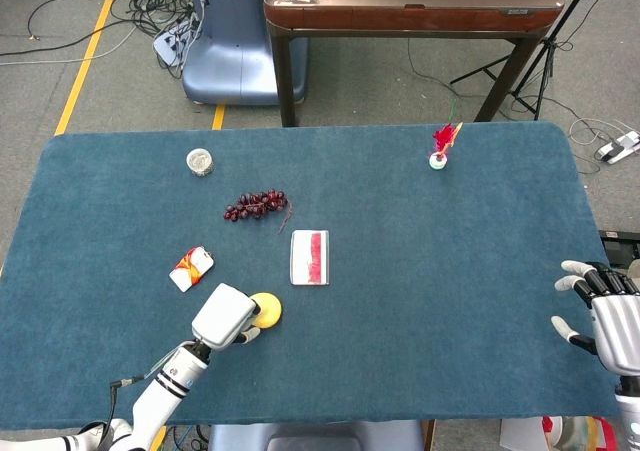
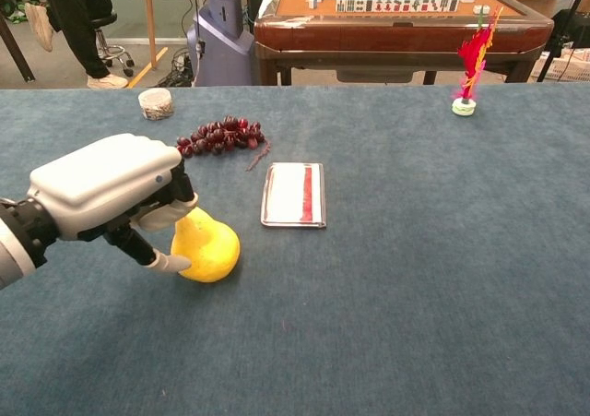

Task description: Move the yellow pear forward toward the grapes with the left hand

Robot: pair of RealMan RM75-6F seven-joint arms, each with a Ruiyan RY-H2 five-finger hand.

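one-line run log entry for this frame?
stage: reaching | left hand: fingers curled at yellow pear's left side, pear on table | grapes: ahead, untouched | right hand: open, idle

On the table sit one pear (image 2: 210, 248), one bunch of grapes (image 2: 218, 136), one flat red-and-white packet (image 2: 294, 195), one small snack wrapper (image 1: 191, 268), one small jar (image 2: 156, 103) and one feathered shuttlecock (image 2: 469, 65).
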